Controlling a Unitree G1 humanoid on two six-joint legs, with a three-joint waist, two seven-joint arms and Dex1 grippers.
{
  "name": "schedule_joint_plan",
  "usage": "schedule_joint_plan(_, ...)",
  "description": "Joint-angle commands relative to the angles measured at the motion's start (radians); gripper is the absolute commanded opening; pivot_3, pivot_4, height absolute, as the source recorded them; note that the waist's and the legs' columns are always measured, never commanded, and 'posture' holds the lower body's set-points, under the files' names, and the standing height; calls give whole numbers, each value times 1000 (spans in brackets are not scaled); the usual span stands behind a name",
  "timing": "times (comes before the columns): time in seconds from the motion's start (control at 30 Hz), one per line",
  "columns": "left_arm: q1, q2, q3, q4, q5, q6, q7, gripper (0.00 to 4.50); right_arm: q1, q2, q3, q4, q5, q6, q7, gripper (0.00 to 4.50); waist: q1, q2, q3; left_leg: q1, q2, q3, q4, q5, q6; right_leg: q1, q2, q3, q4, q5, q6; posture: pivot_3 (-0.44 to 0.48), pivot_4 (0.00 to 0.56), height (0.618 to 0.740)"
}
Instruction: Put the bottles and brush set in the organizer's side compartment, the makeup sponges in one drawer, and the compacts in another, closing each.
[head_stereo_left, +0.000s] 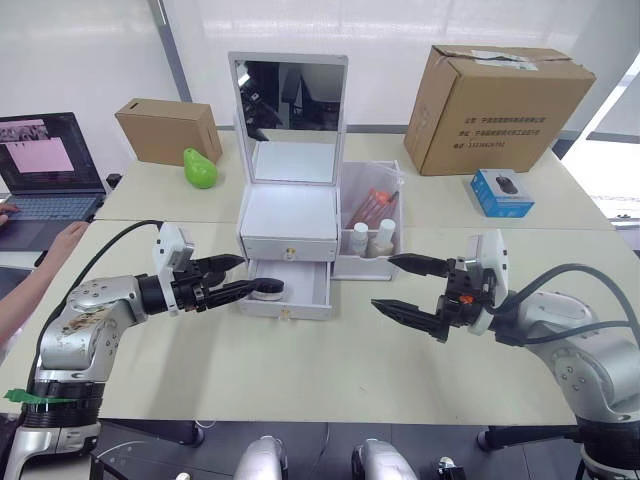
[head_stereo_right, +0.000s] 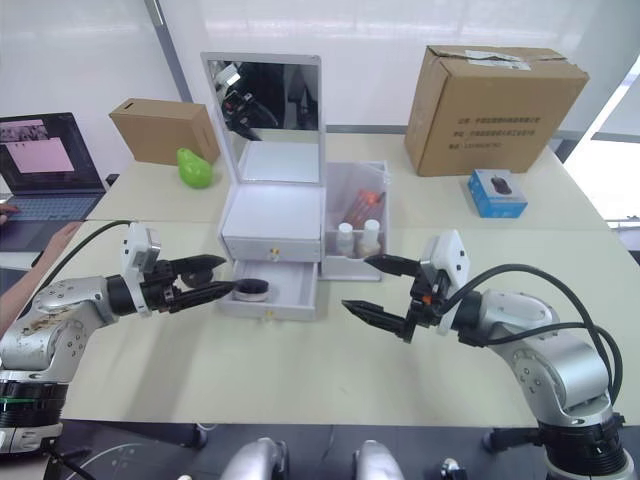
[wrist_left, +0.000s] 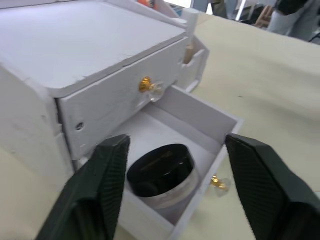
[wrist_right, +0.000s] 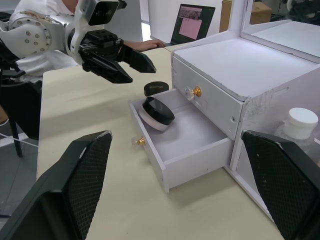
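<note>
The white organizer (head_stereo_left: 287, 213) stands mid-table with its mirror lid upright. Its side compartment (head_stereo_left: 345, 268) holds two white-capped bottles (head_stereo_left: 360, 237) and the brush set (head_stereo_left: 375, 205). The upper drawer (head_stereo_left: 290, 247) is shut. The lower drawer (head_stereo_left: 320, 290) is pulled out, and one black compact (wrist_right: 157, 112) leans tilted inside it. A second compact (wrist_right: 156, 88) lies on the table just beside that drawer. My left gripper (head_stereo_left: 248, 274) is open at the drawer's left end, over the compacts. My right gripper (head_stereo_left: 382, 281) is open and holds nothing, right of the drawer. The makeup sponges are out of view.
A big cardboard box (head_stereo_left: 495, 105) and a blue box (head_stereo_left: 501, 191) sit at the back right. A small cardboard box (head_stereo_left: 168, 128) and a green object (head_stereo_left: 200, 168) are back left. A laptop (head_stereo_left: 45, 165) and a person's hand (head_stereo_left: 60, 245) are at the far left.
</note>
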Motion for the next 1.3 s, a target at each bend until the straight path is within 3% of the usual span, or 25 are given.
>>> schedule_joint_plan(0.03,-17,17,-4,-35,-25,15,-26,1904,2,3,-16,-31,12,-8,-10,4500,0,0,0,0,0,0,0,0,0,0,0,0,0,0,0,0,150,740)
schedule_joint_plan(0.23,-5,41,-16,-41,-24,51,-60,41,14,4,-13,-40,12,-10,-19,4500,-2,0,0,0,0,0,0,0,0,0,0,0,0,0,0,0,150,740)
schedule_joint_plan(1.3,-77,6,-132,83,144,-52,-7,41,47,9,-21,-85,31,2,-62,4500,0,0,0,0,0,0,0,0,0,0,0,0,0,0,0,0,150,740)
